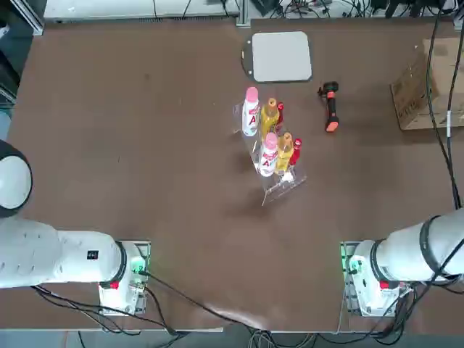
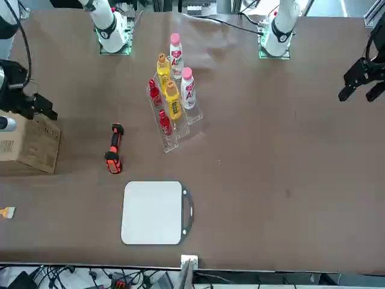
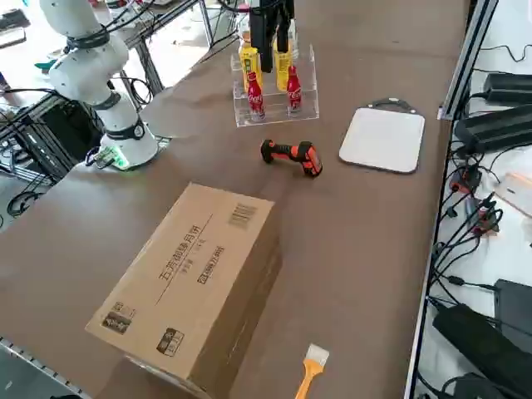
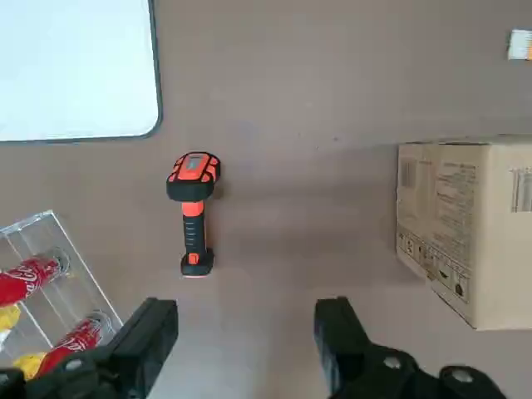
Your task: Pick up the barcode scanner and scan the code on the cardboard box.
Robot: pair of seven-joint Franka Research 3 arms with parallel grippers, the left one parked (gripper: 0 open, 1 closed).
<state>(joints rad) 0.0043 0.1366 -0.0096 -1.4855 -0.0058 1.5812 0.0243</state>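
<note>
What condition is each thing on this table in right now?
Black and orange barcode scanner: lying on its side, untouched.
Brown cardboard box: closed, lying flat.
Right gripper: open, above the table, holding nothing.
Clear plastic bottle rack: filled with upright bottles.

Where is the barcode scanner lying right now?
In the top view, the barcode scanner lies on the table's right half, between the bottle rack and the cardboard box, near the grey pad.

A clear rack (image 1: 279, 185) of 6 bottles (image 1: 251, 112) stands mid-tabletop (image 1: 130, 145), a flat grey pad (image 1: 281, 56) lying well beyond it.
</note>
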